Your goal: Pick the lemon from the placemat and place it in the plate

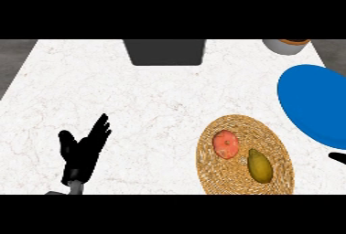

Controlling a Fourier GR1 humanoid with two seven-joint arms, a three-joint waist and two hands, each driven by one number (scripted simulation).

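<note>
Resting at the lower left of the head view, the left hand (82,153) stands with its fingers straight and spread, thumb out to the side, holding nothing and touching no object on the white marbled desk (121,100). Only a black sliver of the right hand (337,158) shows at the right edge, just below the plate, and whether its fingers are open or curled cannot be told.

The lemon (259,165), a dull yellow-green oval, lies on the round woven placemat (216,178) at the lower right, well apart from the left hand and near the right hand's visible tip. Just beside the lemon, up and to the left on the same placemat, sits a round reddish-orange fruit (225,144). The blue plate (317,107) lies at the right edge, just beyond the placemat's upper right rim, and is cut off by the frame.

At the far edge a dark grey box (164,51) stands near the middle, and a grey cup (286,45) sits at the upper right corner
</note>
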